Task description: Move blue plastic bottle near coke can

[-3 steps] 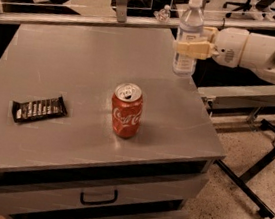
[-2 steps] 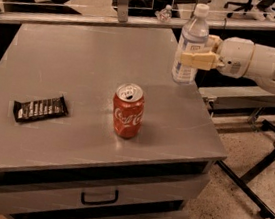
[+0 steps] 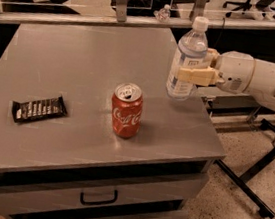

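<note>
The robot's white arm (image 3: 262, 80) reaches in from the right, held roughly level, with its wrist pointing left across the right edge of the grey table (image 3: 79, 53). At its end the gripper (image 3: 188, 74) sits at mid-height on the blue plastic bottle (image 3: 191, 45), its tan fingers (image 3: 195, 74) clamped around the bottle's body just below the pale label. The bottle is held nearly upright with a slight lean, white cap on top, close to the right edge of the table and about halfway along it. Its base hangs just above the tabletop. Any print on the bottle's label is unreadable. The coke can (image 3: 126, 111) stands upright near the middle of the table, toward the front edge, to the left of the bottle and apart from it; white Coca-Cola script runs along its red side and its silver top faces up. A dark candy bar (image 3: 39, 109) lies flat near the left edge, its pale lettering unreadable. Below the front edge a drawer shows a black handle (image 3: 98, 197).
</note>
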Robot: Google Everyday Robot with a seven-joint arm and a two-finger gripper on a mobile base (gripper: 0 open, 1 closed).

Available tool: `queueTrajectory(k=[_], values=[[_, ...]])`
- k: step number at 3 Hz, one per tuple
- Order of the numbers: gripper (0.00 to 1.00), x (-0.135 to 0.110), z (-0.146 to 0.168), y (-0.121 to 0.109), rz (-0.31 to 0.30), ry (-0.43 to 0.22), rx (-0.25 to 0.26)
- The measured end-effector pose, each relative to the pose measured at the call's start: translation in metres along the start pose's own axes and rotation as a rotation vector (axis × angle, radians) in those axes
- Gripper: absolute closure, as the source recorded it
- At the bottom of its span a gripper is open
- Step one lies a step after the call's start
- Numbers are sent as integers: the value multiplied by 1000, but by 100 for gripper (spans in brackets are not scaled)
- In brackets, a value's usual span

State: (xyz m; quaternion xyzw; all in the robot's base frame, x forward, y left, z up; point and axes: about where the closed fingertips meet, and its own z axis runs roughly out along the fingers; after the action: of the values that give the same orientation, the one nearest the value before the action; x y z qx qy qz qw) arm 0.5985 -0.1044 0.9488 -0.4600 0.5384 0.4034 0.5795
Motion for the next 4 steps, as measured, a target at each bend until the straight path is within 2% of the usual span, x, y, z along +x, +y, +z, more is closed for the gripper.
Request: queueTrajectory(k=[1,2,3,4], values=[[98,0,6,33,49,33,-5],[75,7,11,49,84,54,26],[51,14,17,65,74,69,75],[21,29,25,79,52,81,114]])
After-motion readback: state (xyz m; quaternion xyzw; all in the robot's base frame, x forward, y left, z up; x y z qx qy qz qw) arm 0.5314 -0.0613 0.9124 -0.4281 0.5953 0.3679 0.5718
